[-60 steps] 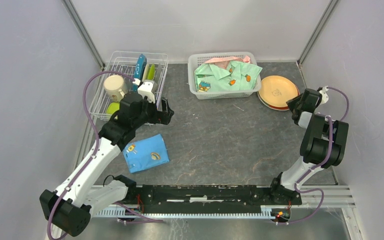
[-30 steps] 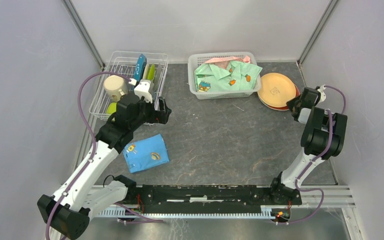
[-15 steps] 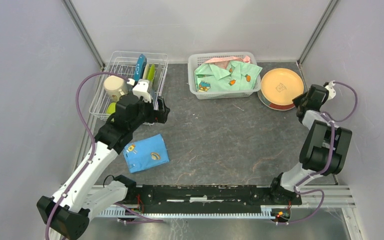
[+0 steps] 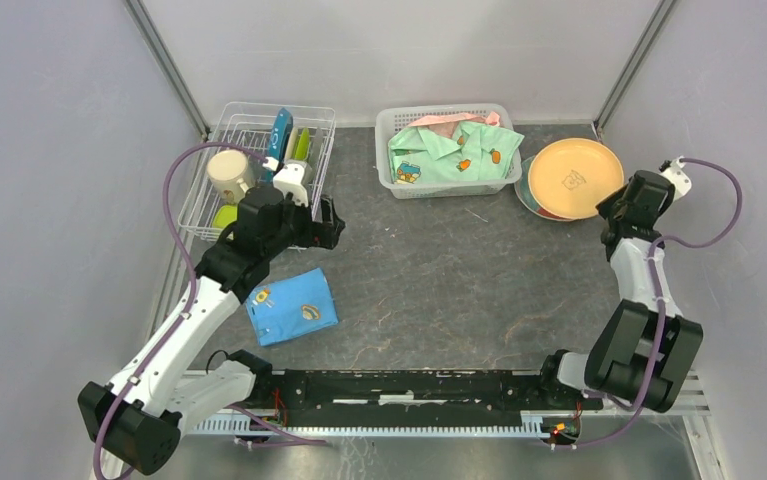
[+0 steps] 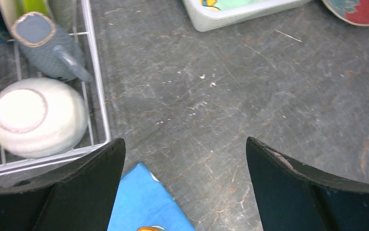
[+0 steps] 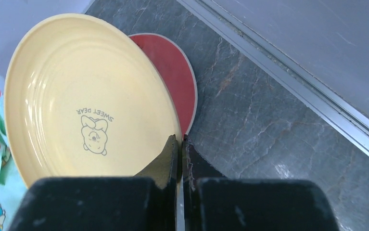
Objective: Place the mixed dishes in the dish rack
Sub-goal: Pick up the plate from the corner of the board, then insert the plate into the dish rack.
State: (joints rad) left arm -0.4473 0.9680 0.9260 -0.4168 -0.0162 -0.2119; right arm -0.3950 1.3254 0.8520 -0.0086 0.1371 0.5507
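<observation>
My right gripper (image 4: 619,207) is shut on the near rim of the orange plate (image 4: 574,177) with a bear print and holds it tilted up above the red plate (image 4: 539,204). In the right wrist view the orange plate (image 6: 88,101) fills the left, the red plate (image 6: 172,77) lies behind it, and the gripper (image 6: 180,144) pinches the rim. The white wire dish rack (image 4: 259,170) at the back left holds a beige mug (image 4: 228,174), a blue plate (image 4: 280,133) and a lime-green plate (image 4: 302,145) upright. My left gripper (image 4: 329,222) is open and empty beside the rack's near right corner.
A folded blue cloth (image 4: 291,306) lies below the left gripper. A white latticed basket (image 4: 447,150) with green clothing stands at the back centre. In the left wrist view (image 5: 184,144) a white bowl (image 5: 38,115) and a grey cup (image 5: 47,45) sit in the rack.
My right gripper has closed on the orange plate and lifted and tilted it up off the red plate, the arm stretching back and right. The left arm has barely moved.
</observation>
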